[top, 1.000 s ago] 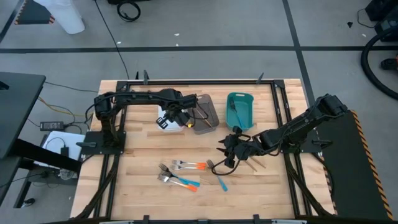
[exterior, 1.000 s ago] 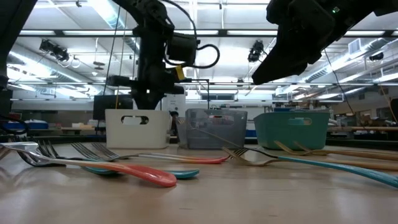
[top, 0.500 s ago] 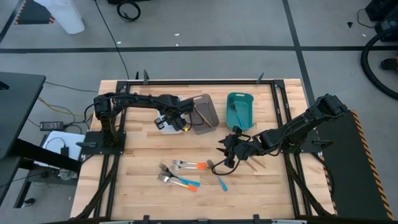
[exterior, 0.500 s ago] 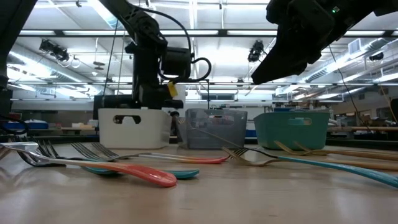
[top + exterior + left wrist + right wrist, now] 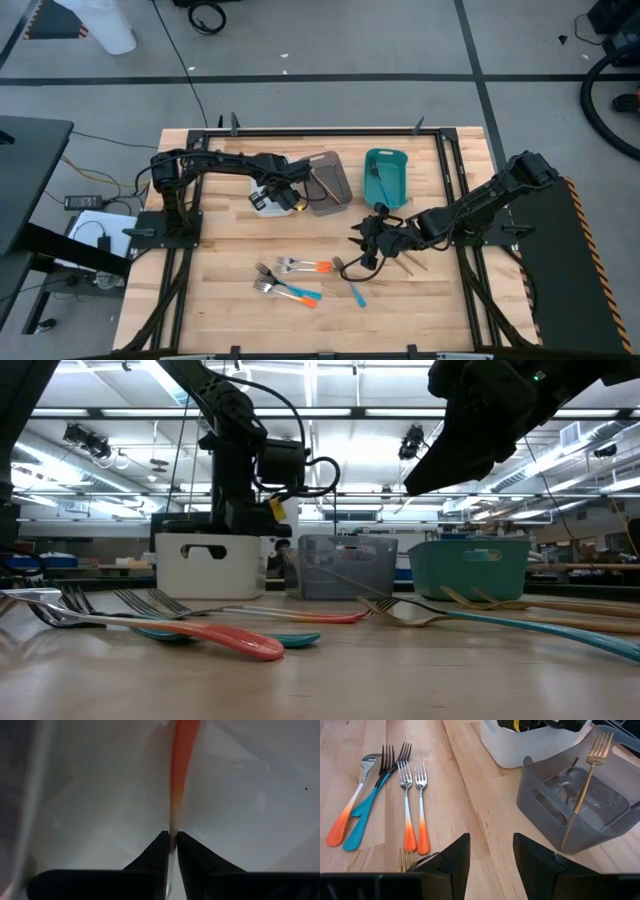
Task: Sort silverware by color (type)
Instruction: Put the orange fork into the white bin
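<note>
While an orange-handled piece (image 5: 179, 775) hangs pinched in the left claw (image 5: 282, 194) inside the white bin (image 5: 259, 199) at 11 o'clock, several forks and spoons (image 5: 292, 278) are still loose at 6 o'clock on the tabletop (image 5: 220, 250), so sorting looks maybe halfway. Right claw (image 5: 364, 240) hovers spread and empty near center. Its wrist view shows the gold fork (image 5: 585, 777) leaning in the grey bin (image 5: 560, 832).

Orange handle (image 5: 179, 765) fading to pale against white bin (image 5: 208, 565) walls. Smoky grey bin (image 5: 575, 807) holding a gold fork (image 5: 589, 775). Teal bin (image 5: 386, 176) (darker inside). Silver-headed forks with orange handles (image 5: 415, 805) beside a teal-handled piece (image 5: 367, 815) on light wood table (image 5: 225, 240).
</note>
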Controlling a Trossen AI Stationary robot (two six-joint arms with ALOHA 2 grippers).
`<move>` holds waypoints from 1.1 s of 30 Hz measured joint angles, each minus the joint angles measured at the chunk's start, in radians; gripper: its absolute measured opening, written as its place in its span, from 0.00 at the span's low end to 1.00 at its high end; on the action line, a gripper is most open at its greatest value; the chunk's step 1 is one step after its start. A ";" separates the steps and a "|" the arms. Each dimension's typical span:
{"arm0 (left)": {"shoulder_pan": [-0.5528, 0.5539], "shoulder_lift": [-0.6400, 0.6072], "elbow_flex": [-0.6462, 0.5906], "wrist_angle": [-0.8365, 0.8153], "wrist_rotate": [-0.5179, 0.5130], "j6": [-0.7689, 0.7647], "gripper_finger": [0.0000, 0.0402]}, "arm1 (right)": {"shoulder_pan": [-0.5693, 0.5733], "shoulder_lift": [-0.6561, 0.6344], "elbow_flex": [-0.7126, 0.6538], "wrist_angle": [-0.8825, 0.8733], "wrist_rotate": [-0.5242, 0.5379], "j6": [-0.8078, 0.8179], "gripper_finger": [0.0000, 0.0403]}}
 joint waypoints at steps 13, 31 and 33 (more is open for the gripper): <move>-0.051 -0.023 0.001 -0.046 -0.282 -0.079 0.37 | 0.000 0.000 0.000 0.007 0.000 0.000 0.40; -0.218 -0.240 0.000 -0.082 -0.467 -0.174 0.37 | 0.000 0.000 0.000 0.014 0.000 0.000 0.40; -0.256 -0.256 0.000 -0.074 -0.466 -0.238 0.37 | 0.000 0.000 0.000 0.015 0.000 0.000 0.40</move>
